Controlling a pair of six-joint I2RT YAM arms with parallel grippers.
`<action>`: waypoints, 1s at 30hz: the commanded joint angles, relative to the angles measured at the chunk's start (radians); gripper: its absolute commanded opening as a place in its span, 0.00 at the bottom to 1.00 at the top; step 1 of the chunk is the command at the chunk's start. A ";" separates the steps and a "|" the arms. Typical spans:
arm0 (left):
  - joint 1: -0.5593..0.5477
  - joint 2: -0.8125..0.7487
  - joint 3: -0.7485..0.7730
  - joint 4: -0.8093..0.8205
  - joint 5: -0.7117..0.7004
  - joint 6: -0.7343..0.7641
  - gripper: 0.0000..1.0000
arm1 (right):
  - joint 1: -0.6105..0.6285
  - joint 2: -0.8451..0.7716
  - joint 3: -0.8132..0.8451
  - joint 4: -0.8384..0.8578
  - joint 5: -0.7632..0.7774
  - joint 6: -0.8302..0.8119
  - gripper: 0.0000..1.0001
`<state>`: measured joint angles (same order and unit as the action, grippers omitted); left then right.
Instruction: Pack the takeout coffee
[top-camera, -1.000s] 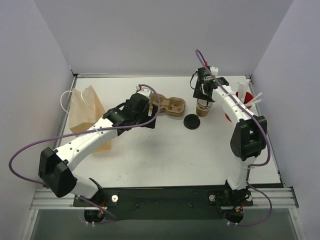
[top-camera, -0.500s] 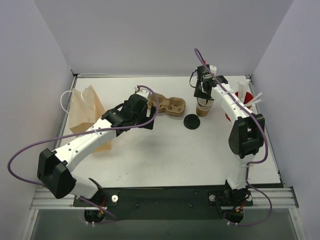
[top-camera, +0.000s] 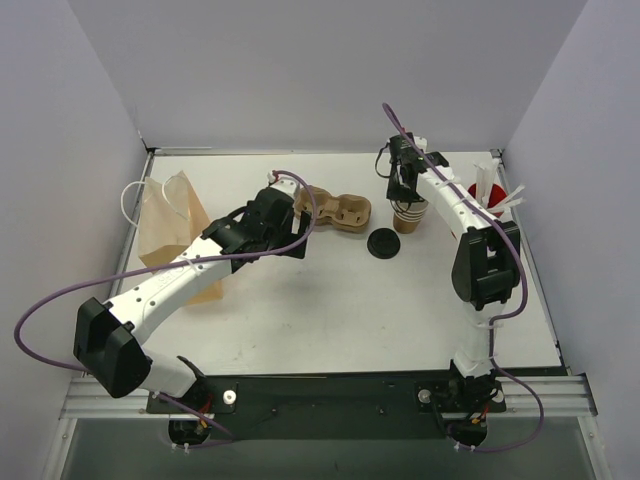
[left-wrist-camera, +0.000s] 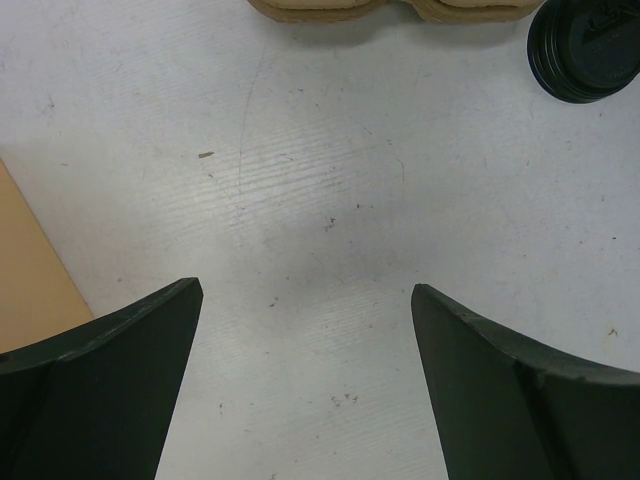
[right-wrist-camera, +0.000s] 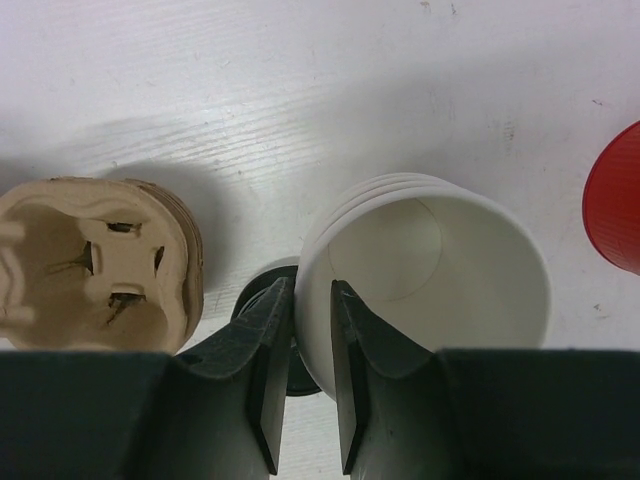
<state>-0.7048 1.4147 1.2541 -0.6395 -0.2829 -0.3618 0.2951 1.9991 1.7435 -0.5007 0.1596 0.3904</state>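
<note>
Right gripper (right-wrist-camera: 312, 290) is sitting on the takeout coffee cup (right-wrist-camera: 440, 270). Jaws are narrow and pinching the cup's near-left wall, one finger (right-wrist-camera: 262, 370) outside and the other inside against the cream lining. From the wrist camera I'm seeing no gap either side of the wall, so I'm reading it as a grip.

The cup is standing upright and open-topped on the white table (top-camera: 330, 310), far-right area. Several rolled rims are showing, nested one under another, so it's looking like a stack rather than a single cup.

Around it:
- Moulded pulp cup carrier (top-camera: 338, 210) is lying to the cup's left, near but apart from it, sockets facing up.
- Flat black lid (top-camera: 383, 243) is lying on the table between the carrier and the cup, a bit nearer the arms.
- Red cup (top-camera: 478, 192) with white sticks is standing just to the cup's right, not touching it.

Left gripper (left-wrist-camera: 303, 290) is hanging over bare table just short of the carrier. Jaws are standing wide with nothing between them.

Brown paper bag (top-camera: 170, 235) is standing open at the left edge of the table with its white handle loop pointing up, well apart from the cup.
</note>
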 joint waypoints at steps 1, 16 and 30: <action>0.010 -0.040 -0.001 0.006 -0.001 0.004 0.97 | 0.001 -0.008 0.054 -0.036 0.032 -0.015 0.18; 0.013 -0.039 -0.004 0.009 0.002 0.007 0.97 | 0.015 -0.006 0.082 -0.064 0.072 -0.038 0.17; 0.016 -0.039 -0.004 0.008 0.002 0.009 0.97 | 0.019 0.006 0.122 -0.096 0.092 -0.042 0.00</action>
<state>-0.6979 1.4071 1.2449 -0.6399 -0.2829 -0.3607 0.3027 2.0029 1.8091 -0.5541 0.2024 0.3599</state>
